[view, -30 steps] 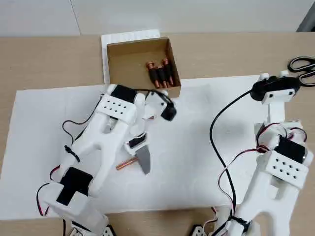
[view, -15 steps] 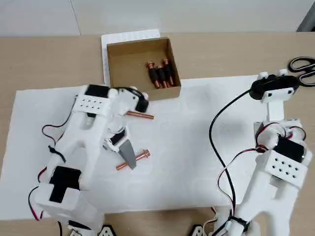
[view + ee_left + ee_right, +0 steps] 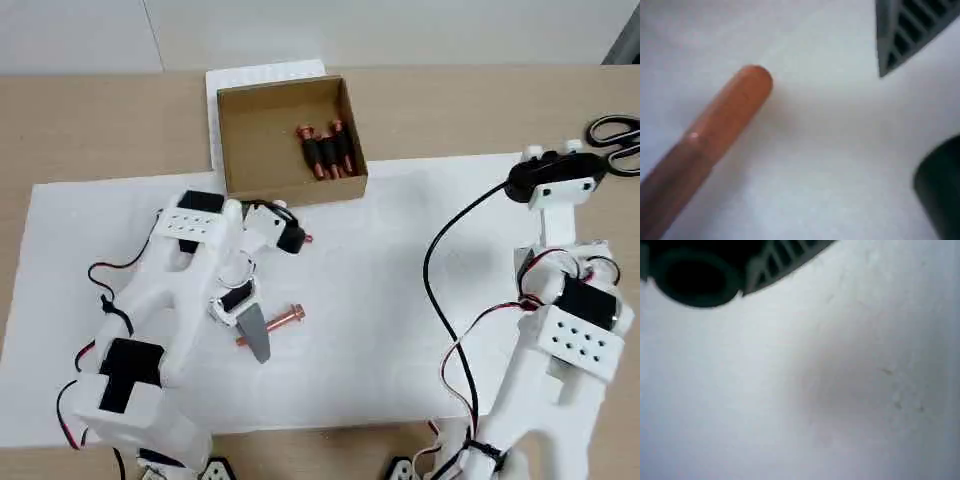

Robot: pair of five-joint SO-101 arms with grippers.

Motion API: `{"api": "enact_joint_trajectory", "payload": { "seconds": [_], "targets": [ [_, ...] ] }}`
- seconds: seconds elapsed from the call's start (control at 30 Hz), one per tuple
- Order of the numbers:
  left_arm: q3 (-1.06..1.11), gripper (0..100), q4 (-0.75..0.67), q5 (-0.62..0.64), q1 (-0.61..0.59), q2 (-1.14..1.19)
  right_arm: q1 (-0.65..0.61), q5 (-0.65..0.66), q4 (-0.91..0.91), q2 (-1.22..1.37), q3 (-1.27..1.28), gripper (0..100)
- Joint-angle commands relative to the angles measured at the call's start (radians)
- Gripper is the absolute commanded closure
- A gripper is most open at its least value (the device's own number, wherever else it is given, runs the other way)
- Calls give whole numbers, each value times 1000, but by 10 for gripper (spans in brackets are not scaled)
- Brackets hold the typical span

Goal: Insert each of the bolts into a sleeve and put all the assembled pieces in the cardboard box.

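Note:
The cardboard box (image 3: 240,130) stands at the back of the table, with three assembled bolt-and-sleeve pieces (image 3: 326,150) along its right wall. A bare copper bolt (image 3: 273,326) lies on the white sheet, and its rounded tip (image 3: 747,92) looms close in the left wrist view. My left gripper (image 3: 255,340) hangs open just over this bolt, its grey finger (image 3: 910,30) off to one side of the bolt. The end of a second bolt (image 3: 305,238) peeks out from under the left arm's wrist. My right arm (image 3: 565,330) stands over the sheet's right edge.
A white paper sheet (image 3: 400,300) covers most of the table. Black scissors (image 3: 615,140) lie at the far right edge. A white pad (image 3: 262,74) sticks out behind the box. A black cable (image 3: 450,260) loops across the sheet beside the right arm.
My left arm swung left and drew back from the box, uncovering the second bolt, then eased right so its wrist hides most of that bolt again. The right arm stayed still.

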Motion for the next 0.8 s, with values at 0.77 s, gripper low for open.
{"api": "enact_joint_trajectory", "payload": {
  "seconds": [0.77],
  "targets": [
    [171, 633, -288, -14, 126, -38, -7, -17, -21, -28, -5, 995]
  ]
}}
